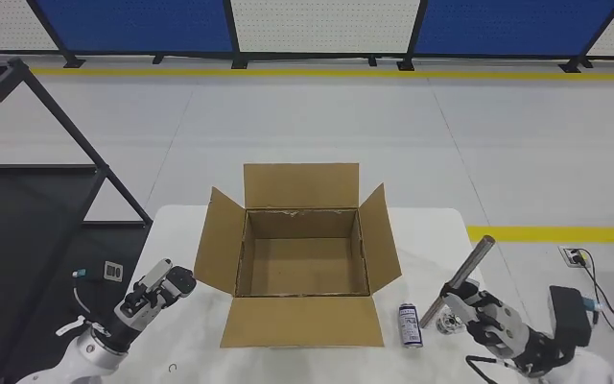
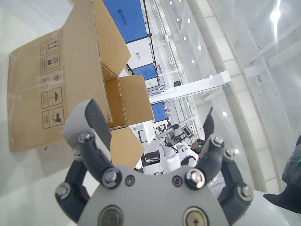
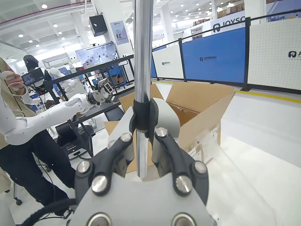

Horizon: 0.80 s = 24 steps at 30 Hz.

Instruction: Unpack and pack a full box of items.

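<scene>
Right pincer [image 3: 142, 116] clamped on steel rod [image 3: 141, 48] near tabletop's front-right corner; rod's long axis slants up and away from pincer. Open, empty cardboard box [image 1: 297, 322] mid-tabletop, left of rod. Small can [image 1: 410, 324] lies between box and rod. Left pincer [image 2: 152, 116] spread wide, empty, near front-left corner.

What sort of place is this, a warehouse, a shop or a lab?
Probably a robot test hall in a large industrial building: blue and white partition panels fence the bay, a yellow floor line marks it, and another white robot stands nearby.
</scene>
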Tool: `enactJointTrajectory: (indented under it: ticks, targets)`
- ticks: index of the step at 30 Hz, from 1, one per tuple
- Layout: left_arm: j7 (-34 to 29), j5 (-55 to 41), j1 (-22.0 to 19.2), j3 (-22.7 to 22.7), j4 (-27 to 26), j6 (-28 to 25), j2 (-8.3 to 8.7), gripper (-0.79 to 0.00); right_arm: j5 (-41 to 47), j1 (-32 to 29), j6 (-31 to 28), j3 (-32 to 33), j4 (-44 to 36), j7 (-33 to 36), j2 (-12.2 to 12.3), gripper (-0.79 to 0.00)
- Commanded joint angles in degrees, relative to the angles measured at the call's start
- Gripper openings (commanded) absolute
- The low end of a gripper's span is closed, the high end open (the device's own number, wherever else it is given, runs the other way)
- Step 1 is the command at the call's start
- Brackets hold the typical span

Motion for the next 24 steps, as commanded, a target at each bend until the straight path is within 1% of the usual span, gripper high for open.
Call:
enactJointTrajectory:
  ticks: [1,4,6,8,12,14,19,21,24]
  targets:
    - [0.0,0.0,0.0,0.0,0.0,0.0,0.0,0.0,3.83,-0.01,1.45,-0.42,1.28,3.1,0.37,-0.785]
    - [0.0,0.0,0.0,0.0,0.0,0.0,0.0,0.0,9.04,-0.58,3.82,-0.35,3.19,8.73,1.05,-0.785]
    - [0.0,0.0,0.0,0.0,0.0,0.0,0.0,0.0,11.84,-1.13,5.67,0.2,4.11,13.67,1.62,-0.785]
    - [0.0,0.0,0.0,0.0,0.0,0.0,0.0,0.0,13.99,-2.0,6.96,1.65,5.18,16.08,2.04,-0.785]
    - [0.0,0.0,0.0,0.0,0.0,0.0,0.0,0.0,17.74,-4.09,7.2,3.73,6.89,24.13,3.11,-0.785]
    - [0.0,0.0,0.0,0.0,0.0,0.0,0.0,0.0,18.26,-4.97,7.75,4.52,7.15,29.02,3.7,-0.785]
    - [0.0,0.0,0.0,0.0,0.0,0.0,0.0,0.0,17.01,-6.53,8.92,6.78,6.91,36.54,4.85,-0.785]
    - [0.0,0.0,0.0,0.0,0.0,0.0,0.0,0.0,14.84,-6.8,9.43,7.01,5.88,39.92,5.31,-0.785]
    - [0.0,0.0,0.0,0.0,0.0,0.0,0.0,0.0,10.59,-6.72,9.83,6.97,4.66,43.16,5.86,-0.785]
